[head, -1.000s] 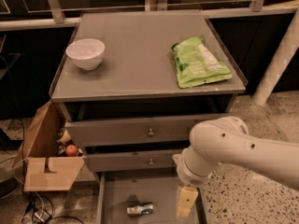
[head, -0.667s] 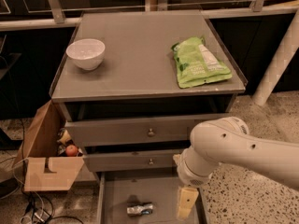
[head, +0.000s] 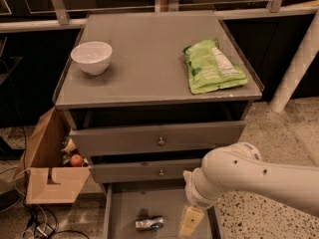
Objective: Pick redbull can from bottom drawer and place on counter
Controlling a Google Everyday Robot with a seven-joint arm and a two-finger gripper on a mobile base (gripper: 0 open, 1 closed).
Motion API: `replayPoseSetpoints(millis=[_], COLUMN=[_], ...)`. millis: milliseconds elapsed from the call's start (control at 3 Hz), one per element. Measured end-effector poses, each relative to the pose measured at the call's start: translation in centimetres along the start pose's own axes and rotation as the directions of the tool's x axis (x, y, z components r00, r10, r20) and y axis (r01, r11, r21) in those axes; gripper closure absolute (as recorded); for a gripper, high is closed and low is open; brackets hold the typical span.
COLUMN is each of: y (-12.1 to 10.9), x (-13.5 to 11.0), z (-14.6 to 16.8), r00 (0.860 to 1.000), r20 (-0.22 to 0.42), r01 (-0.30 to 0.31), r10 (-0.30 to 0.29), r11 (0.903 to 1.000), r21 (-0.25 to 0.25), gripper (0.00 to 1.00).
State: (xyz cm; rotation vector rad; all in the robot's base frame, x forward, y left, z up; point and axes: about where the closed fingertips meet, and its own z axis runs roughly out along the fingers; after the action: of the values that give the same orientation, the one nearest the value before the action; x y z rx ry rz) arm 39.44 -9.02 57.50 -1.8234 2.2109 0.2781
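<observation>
The redbull can lies on its side on the floor of the pulled-out bottom drawer, near its front. My gripper hangs above the same drawer, just right of the can and a short gap away from it. The white arm comes in from the right above the drawer's right side. The counter is the grey top of the cabinet, well above the gripper.
A white bowl stands at the counter's left and a green snack bag lies at its right. The two knobbed drawers above stand slightly ajar. A cardboard box with items sits on the floor at left; a white post at right.
The arm has sunk a little and the gripper has edged slightly left and lower, closer to the can. The can has not moved.
</observation>
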Motion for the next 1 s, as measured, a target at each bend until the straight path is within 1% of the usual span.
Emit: replayPoseSetpoints(millis=[333,667,1000], y=[-1.0,-1.7,-1.7], x=[-0.8,-1.4,-1.4], z=[1.8,2.9,3.0], r00=[0.999,0.996,0.996], r20=[0.047,0.093,0.094], r01=[-0.006,-0.01,-0.009], r10=[0.004,0.007,0.005], r11=[0.9989,0.9992,0.9993], r21=[0.047,0.039,0.037], gripper=[0.0,0.0,0.0])
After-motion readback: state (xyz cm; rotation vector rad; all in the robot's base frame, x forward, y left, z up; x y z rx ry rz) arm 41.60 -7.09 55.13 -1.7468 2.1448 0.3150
